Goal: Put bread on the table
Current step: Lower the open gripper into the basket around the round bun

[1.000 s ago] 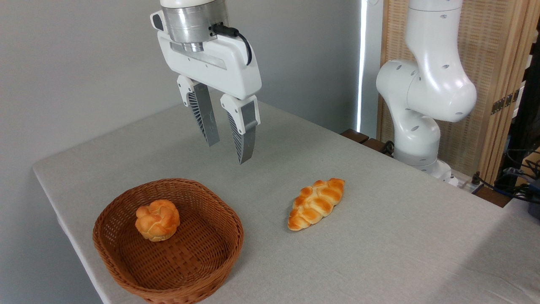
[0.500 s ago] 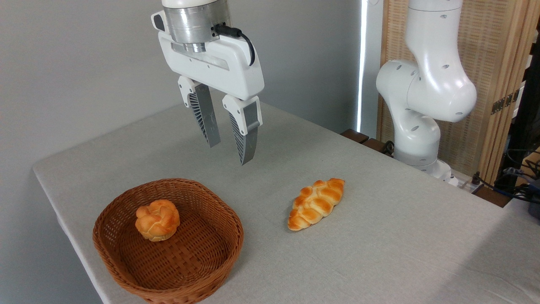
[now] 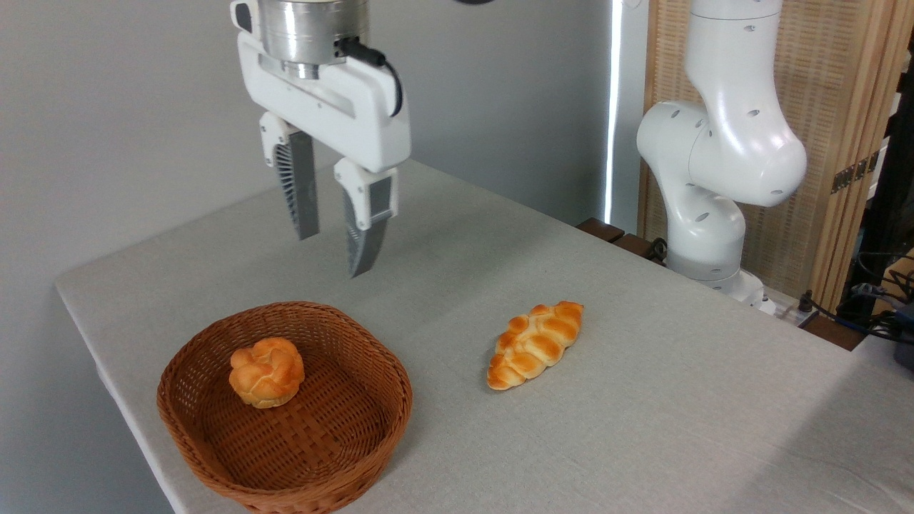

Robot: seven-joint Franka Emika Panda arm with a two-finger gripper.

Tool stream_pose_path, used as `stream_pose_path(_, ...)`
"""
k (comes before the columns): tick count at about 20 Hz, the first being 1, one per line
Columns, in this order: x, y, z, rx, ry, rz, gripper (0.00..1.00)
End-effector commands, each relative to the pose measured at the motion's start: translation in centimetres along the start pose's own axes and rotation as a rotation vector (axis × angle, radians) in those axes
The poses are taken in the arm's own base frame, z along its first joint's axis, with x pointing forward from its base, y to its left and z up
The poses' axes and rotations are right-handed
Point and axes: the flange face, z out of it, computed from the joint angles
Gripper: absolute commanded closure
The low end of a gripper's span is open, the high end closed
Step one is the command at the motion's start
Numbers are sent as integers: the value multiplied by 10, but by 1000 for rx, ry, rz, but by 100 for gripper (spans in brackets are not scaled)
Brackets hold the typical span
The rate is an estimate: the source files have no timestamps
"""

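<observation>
Bread [image 3: 266, 372], a small round golden-orange knotted bun, sits inside the brown woven wicker basket [image 3: 357, 435] on the light grey cloth-like table [image 3: 643, 428]. Above and behind the basket, the white two-finger gripper [image 3: 334, 253] hangs with its jaws apart and empty, apparently placed to descend on the bun.

Small round knotted bread [image 3: 266, 371] sitting inside a brown wicker basket [image 3: 357, 442] near the front left corner of the grey table [image 3: 643, 428], resting on the basket floor toward its left side. Braided, pointed loaf [image 3: 535, 345] lying directly on the cloth to the right of the basket, well apart from it. Gripper [image 3: 334, 250] hanging in the air above and behind the basket's far rim, 2 fingers [image 3: 300, 185] pointing down with a clear gap between them, holding nothing. White arm base [image 3: 707, 214] standing at the table's far right edge.
</observation>
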Motion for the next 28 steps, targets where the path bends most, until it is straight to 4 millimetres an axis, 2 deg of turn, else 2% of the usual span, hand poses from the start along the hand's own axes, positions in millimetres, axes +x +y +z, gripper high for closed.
stream_pose_path(1, 20, 9, 16, -25, 78, 3, 0)
stream_pose_path(5, 24, 7, 34, -30, 180, -46, 0)
stream_pose_path(9, 39, 26, 62, 23, 253, -29, 0)
stream_pose_path(13, 42, 41, 98, 71, 285, 4, 0)
stream_pose_path(17, 38, 39, 108, 104, 301, 59, 0)
stream_pose_path(20, 32, 40, 121, 140, 245, 189, 0)
stream_pose_path(25, 28, 41, 136, 174, 205, 253, 0)
stream_pose_path(28, 28, 48, 146, 182, 200, 310, 0)
